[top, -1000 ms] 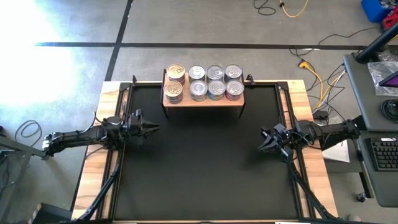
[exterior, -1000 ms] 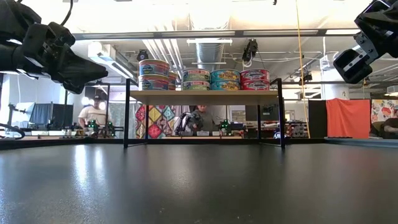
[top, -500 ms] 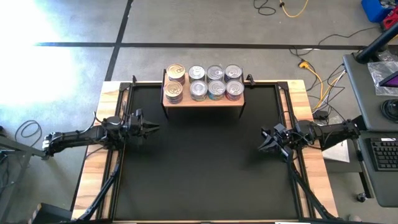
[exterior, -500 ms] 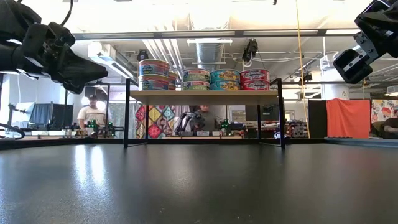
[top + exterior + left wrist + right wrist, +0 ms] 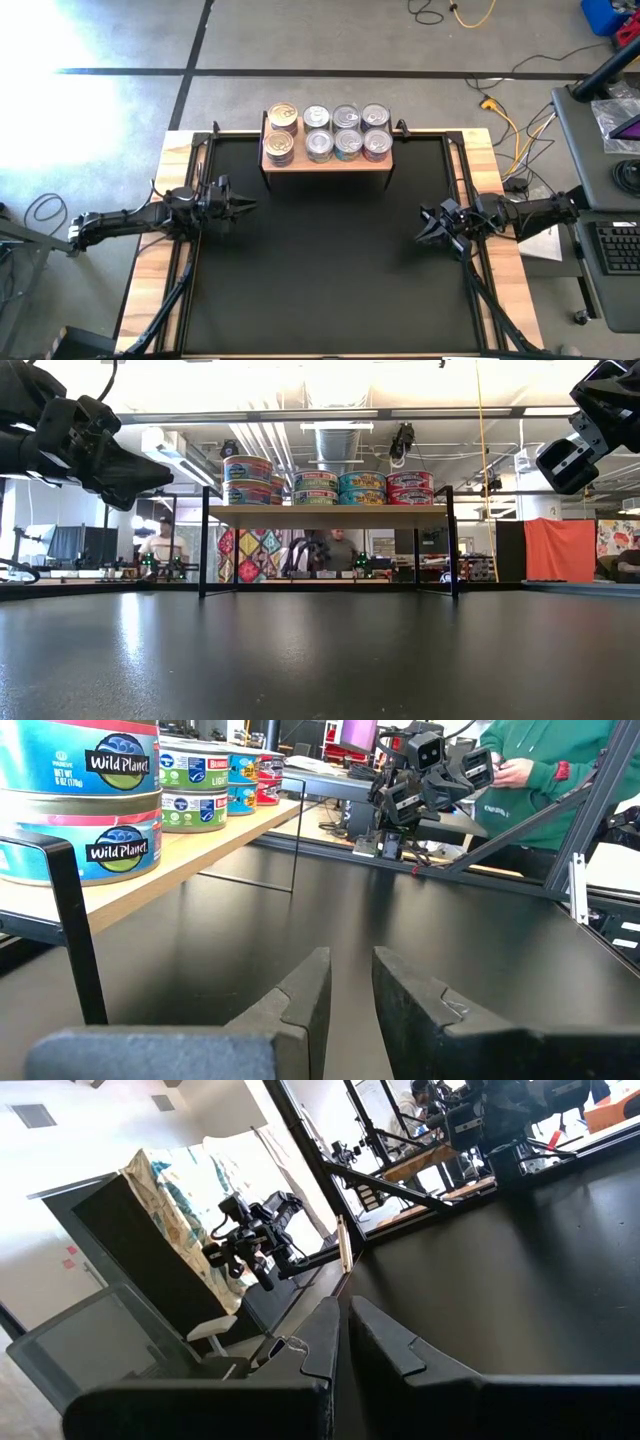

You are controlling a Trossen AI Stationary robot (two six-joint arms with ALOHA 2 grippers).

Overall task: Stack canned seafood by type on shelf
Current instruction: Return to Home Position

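Left gripper (image 5: 245, 206): hangs above the black table (image 5: 320, 260) near its left edge, fingers pointing toward the table's middle. In the left wrist view its fingers (image 5: 300, 1005) stand a narrow gap apart with nothing between them.

Right gripper (image 5: 424, 226): hangs above the table near the right edge, pointing back toward the left gripper. Its fingers (image 5: 322, 1342) are drawn together and hold nothing.

The table surface between the two grippers carries no cans.

Shelf (image 5: 326, 160): a light-wood platform on dark legs, beyond both grippers at the far edge of the table, nearer the left gripper's side than the right's, and well apart from either.

Canned seafood (image 5: 346, 131): all on the shelf, in four columns of two seen from above. The column nearest the left gripper's side has gold lids (image 5: 282, 116); the other three have silver lids. The low view shows the tins stacked two high, the front ones blue-labelled (image 5: 247, 480), green, teal and red (image 5: 409, 488) in turn.

Beyond the table, a person (image 5: 338, 550) shows under the shelf in the low view.
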